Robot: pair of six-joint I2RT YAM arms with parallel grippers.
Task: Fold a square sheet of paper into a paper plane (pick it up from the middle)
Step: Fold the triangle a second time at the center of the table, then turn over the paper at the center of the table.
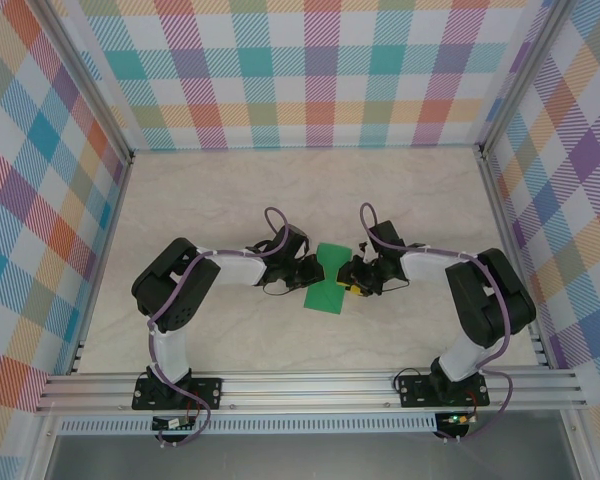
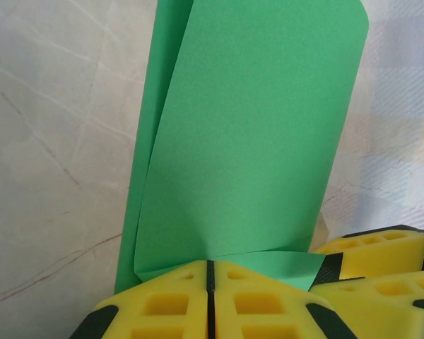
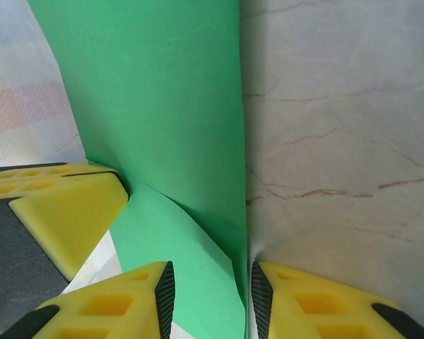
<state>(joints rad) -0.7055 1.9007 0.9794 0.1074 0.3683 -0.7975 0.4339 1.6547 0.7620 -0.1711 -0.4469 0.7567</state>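
Left fingers (image 2: 162, 300): pressed together, pinching the sheet (image 2: 254, 127) at its near edge. Right fingers (image 3: 318, 304): narrowly parted, with the sheet's edge in the gap and, as far as we see, not clamped. The sheet is green, doubled over and bowed, between both arms at mid-counter. We judge it light, floppy and easily creased; hold the edges near the fold. Counter (image 1: 230, 190): pale, marble-patterned.

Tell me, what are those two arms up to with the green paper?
They are folding the square sheet of paper toward a plane. The left gripper is shut on one edge of the doubled-over sheet, while the right gripper stands open around the opposite side. It has no plane shape yet.
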